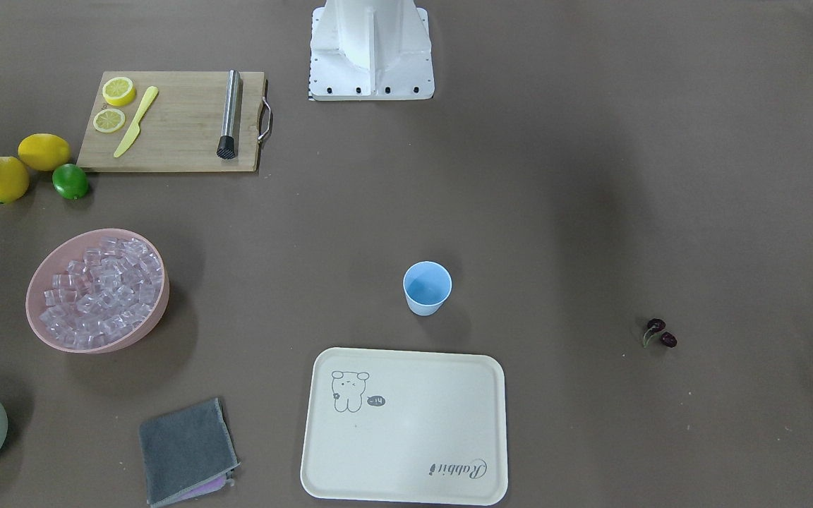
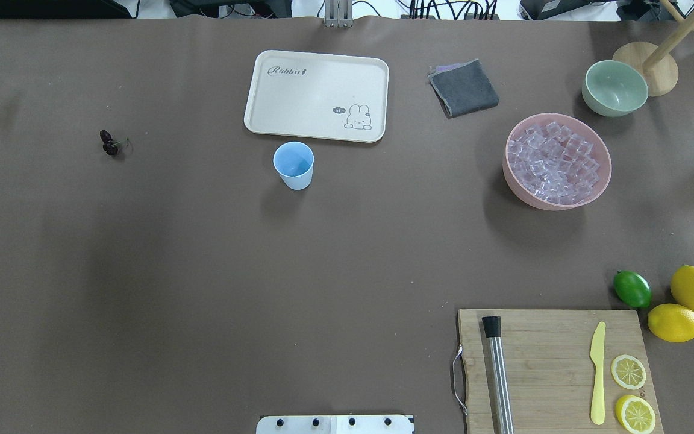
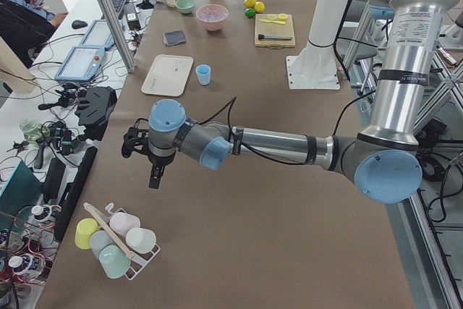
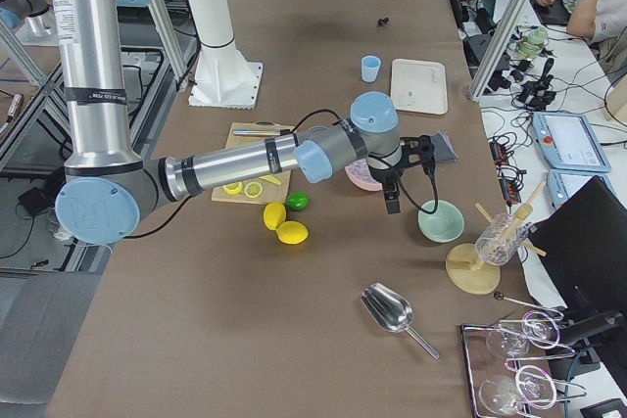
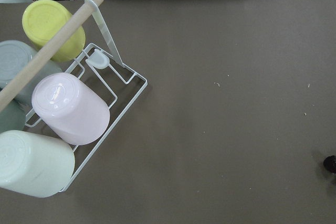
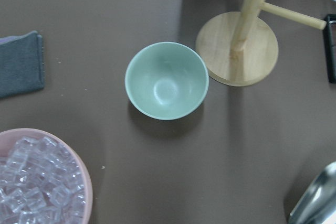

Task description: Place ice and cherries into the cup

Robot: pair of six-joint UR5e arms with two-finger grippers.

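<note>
cherries (image 2: 109,143) on tabletop (image 2: 202,271), well to robot-left of cup (image 2: 293,164); left pincer (image 3: 155,177) nearer | ice (image 2: 555,160) in pink bowl (image 2: 564,204), well to cup's robot-right; right pincer (image 4: 392,201) nearer | open or closed, either pincer: cannot tell

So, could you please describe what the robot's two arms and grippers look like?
Both arms match: the left arm and the right arm are silver metal tubes joined by rounded grey joints with light-blue caps. A thin black cable runs loosely along each forearm. The small print on the upright tubes is too small to read. The left gripper and the right gripper are black with slim fingers.
</note>
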